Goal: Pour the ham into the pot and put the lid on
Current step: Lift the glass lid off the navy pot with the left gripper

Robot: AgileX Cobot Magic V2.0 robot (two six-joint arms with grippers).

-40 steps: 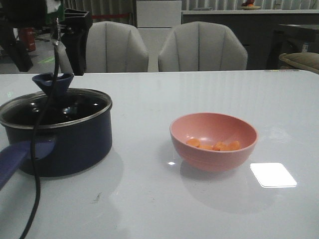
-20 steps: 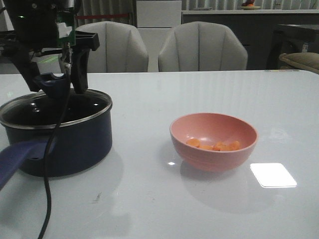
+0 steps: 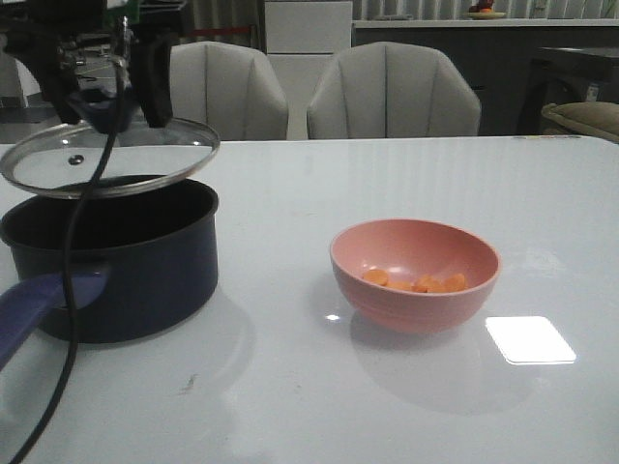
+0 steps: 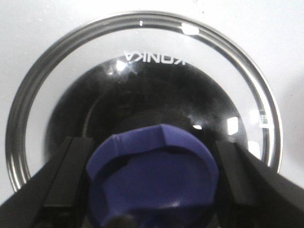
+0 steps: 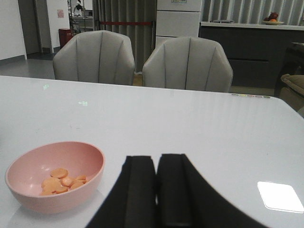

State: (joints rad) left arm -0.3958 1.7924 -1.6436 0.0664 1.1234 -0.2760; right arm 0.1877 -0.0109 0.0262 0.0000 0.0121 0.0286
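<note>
- Lid [image 3: 116,159]: clear glass, shiny metal rim, dark blue smooth knob [image 4: 154,178].
- Pot [image 3: 121,256]: dark navy, glossy.
- Pink bowl [image 3: 414,274]: matt, smooth.
- Table [image 3: 387,406]: white, glossy, reflective.

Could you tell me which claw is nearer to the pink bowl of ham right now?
The right claw: shut and empty, it is held level, well above the table and back from the pink bowl. The left claw is across the table above the pot, shut on the lid knob.
</note>
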